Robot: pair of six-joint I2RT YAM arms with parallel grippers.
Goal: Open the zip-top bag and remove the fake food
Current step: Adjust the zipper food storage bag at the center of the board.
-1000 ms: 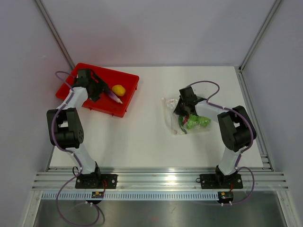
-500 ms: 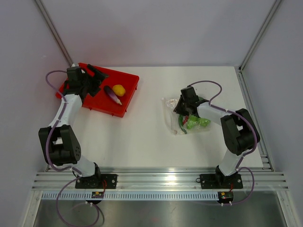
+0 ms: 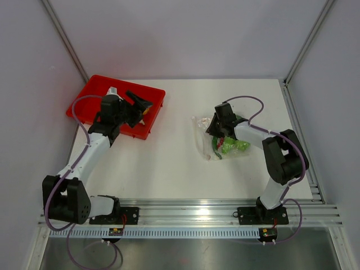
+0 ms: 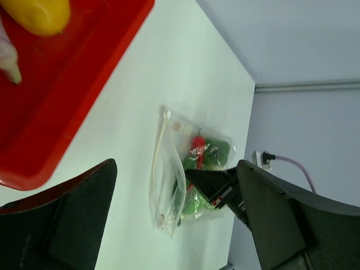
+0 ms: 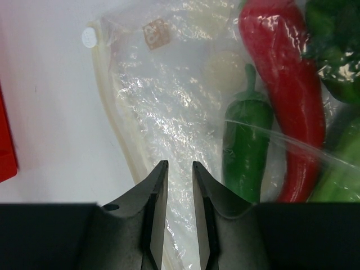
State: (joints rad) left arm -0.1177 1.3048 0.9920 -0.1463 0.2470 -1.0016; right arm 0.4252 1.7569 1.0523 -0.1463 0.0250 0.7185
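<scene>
The left gripper has let go of the purple piece and drawn back to the tray's right edge, jaws wide and empty. That piece, only its pale tip showing, lies in the tray beside the yellow one, so two are out. The bag lies well right of the tray, with the chilli and green pepper seemingly inside. The right gripper hovers over its film, jaws a slit apart, gripping nothing visible. The bag's small brown sticker is unreadable.
</scene>
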